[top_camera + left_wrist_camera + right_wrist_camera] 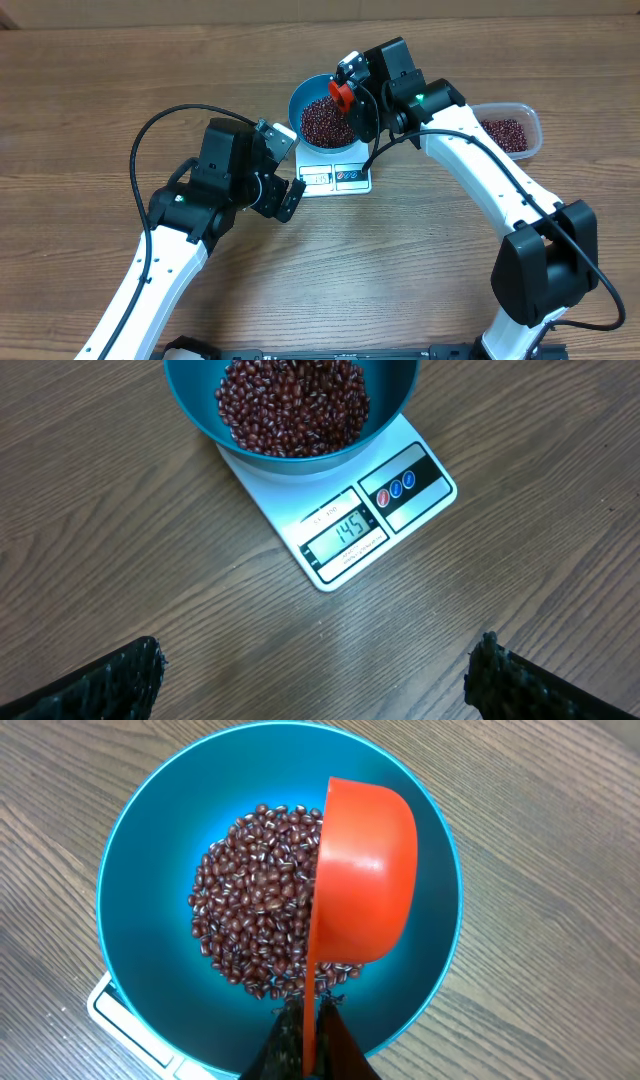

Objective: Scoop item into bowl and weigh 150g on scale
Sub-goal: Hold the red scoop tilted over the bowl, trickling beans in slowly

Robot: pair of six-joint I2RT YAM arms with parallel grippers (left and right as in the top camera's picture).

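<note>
The scale's (275, 495) display (348, 530) reads 145 in dark digits on a pale panel. A line of small print just above it is too fine to read. Beside the display, three round buttons (396, 487), red and blue, carry white marks too small to make out.

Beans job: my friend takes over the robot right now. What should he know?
The left gripper is open and empty, near the scale.
The right gripper is shut on the red scoop, tipped over the blue bowl.
The bowl sits on the scale with beans inside; the display reads 145.
To do: a few more beans from the clear tub to reach 150.
</note>
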